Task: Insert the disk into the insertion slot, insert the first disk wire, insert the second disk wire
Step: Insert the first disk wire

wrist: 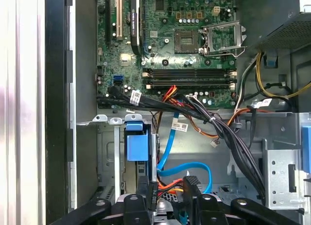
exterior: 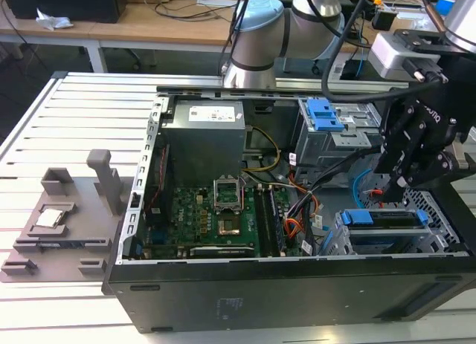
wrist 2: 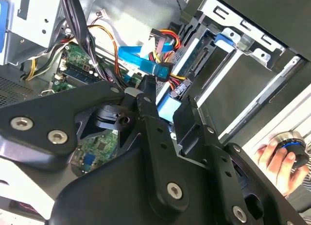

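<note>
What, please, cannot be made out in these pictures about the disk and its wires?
Exterior view: the gripper stands over the disk's far edge, so whether anything is plugged in there cannot be told.
First wrist view: the gripper's body and the picture's edge hide most of the disk.
Second wrist view: a hand is cut off by the picture's edge.

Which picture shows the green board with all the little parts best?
The first wrist view: the green board lies face-on, and most of it is in sight. The exterior view shows it small inside the case. The second wrist view shows patches behind cables and the tool.
</note>
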Action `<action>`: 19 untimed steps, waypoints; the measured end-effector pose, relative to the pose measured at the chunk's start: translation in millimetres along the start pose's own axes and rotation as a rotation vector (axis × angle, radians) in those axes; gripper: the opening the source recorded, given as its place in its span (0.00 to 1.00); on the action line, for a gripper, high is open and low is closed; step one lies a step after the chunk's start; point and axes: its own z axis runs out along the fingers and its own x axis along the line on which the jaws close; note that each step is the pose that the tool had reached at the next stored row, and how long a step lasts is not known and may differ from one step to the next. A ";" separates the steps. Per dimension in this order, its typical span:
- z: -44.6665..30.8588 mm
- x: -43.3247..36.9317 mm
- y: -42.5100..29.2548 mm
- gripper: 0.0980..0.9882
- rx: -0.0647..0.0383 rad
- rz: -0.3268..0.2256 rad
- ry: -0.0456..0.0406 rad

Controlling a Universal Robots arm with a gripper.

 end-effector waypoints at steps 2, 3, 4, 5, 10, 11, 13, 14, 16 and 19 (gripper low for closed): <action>2.0 0.0 -0.6 0.36 0.000 -0.001 0.0024; 3.2 0.0 -0.9 0.36 0.000 -0.001 0.0035; 5.0 0.0 -1.3 0.36 0.000 -0.001 0.0048; 6.7 0.0 -1.5 0.36 0.000 -0.001 0.0053; 13.4 -0.1 -6.9 0.36 0.000 0.006 0.0149; 13.4 0.0 -9.2 0.36 0.000 0.006 0.0184; 13.5 -0.1 -10.6 0.36 0.000 0.006 0.0193; 13.4 -0.1 -10.6 0.36 0.000 0.007 0.0194; 13.5 -0.1 -10.6 0.36 0.000 0.007 0.0194; 13.5 -0.1 -10.7 0.27 0.000 0.007 0.0193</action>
